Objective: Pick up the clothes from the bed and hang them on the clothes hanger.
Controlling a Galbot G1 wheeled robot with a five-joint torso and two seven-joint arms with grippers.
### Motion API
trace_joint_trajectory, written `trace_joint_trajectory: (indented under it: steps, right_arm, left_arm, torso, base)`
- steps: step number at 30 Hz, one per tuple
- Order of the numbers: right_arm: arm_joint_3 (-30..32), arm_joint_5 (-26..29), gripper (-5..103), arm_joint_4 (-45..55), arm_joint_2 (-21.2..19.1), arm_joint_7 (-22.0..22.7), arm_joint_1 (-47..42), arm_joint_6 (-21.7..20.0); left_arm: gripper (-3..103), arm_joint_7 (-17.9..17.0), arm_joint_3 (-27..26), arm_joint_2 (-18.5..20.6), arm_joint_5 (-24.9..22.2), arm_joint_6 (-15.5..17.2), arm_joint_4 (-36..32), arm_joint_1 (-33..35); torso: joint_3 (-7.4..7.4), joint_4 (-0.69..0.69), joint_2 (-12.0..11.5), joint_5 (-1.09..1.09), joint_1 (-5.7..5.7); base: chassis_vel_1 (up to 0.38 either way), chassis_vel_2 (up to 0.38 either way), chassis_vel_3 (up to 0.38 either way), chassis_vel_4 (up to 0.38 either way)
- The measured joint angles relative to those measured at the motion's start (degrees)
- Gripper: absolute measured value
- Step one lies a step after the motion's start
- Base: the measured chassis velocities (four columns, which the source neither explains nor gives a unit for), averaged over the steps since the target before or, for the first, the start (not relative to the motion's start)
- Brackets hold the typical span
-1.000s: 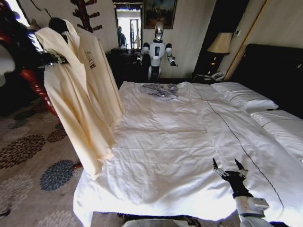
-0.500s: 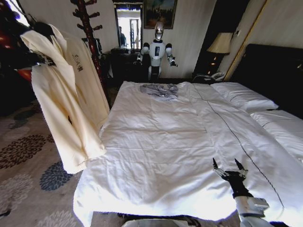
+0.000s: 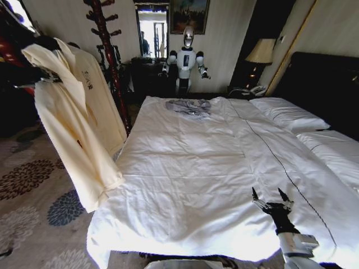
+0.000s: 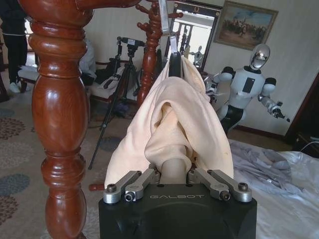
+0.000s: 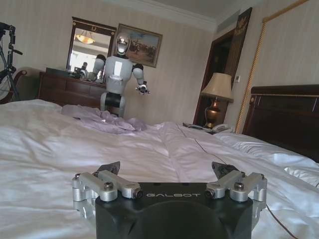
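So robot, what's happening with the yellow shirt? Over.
Left gripper shut on yellow shirt, off the bed, beside coat stand. Right gripper open, idle over bed.

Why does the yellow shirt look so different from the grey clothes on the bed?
The yellow shirt hangs in the air beside the bed, held by the left claw; the grey clothes lie crumpled on the sheets at the far end. The yellow shirt drapes long and smooth; the grey clothes sit in a small rumpled heap. One is pale cream-yellow, the other grey. Both are soft fabric. The right claw is open over the bed.
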Motion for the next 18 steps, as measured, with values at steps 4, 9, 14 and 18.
trace_joint_trajectory:
  steps: [4,9,14,18]
  right_arm:
    - [0.0,0.0,100,0.0,0.0,0.0,0.0,0.0]
    - [0.0,0.0,100,0.0,0.0,0.0,0.0,0.0]
    - [0.0,0.0,100,0.0,0.0,0.0,0.0,0.0]
    - [0.0,0.0,100,0.0,0.0,0.0,0.0,0.0]
  left_arm:
    - [19,0.05,-0.46,0.09,0.03,0.0,0.12,0.67]
    - [19,0.1,-0.73,0.41,-0.38,0.0,0.07,0.45]
    - [19,0.14,-1.54,0.81,-0.19,0.0,0.33,2.45]
    - [19,0.34,-2.31,1.11,-0.22,-0.01,0.55,3.74]
  torso:
    - [0.0,-0.01,0.0,0.0,0.0]
    - [0.0,-0.01,0.0,0.01,0.0]
    - [0.0,-0.01,0.0,0.0,0.0]
    - [0.0,0.0,0.0,0.0,-0.01]
  base:
    - [0.0,0.0,0.0,0.0]
    - [0.0,0.0,0.0,0.0]
    - [0.0,0.0,0.0,0.0]
    - [0.0,0.0,0.0,0.0]
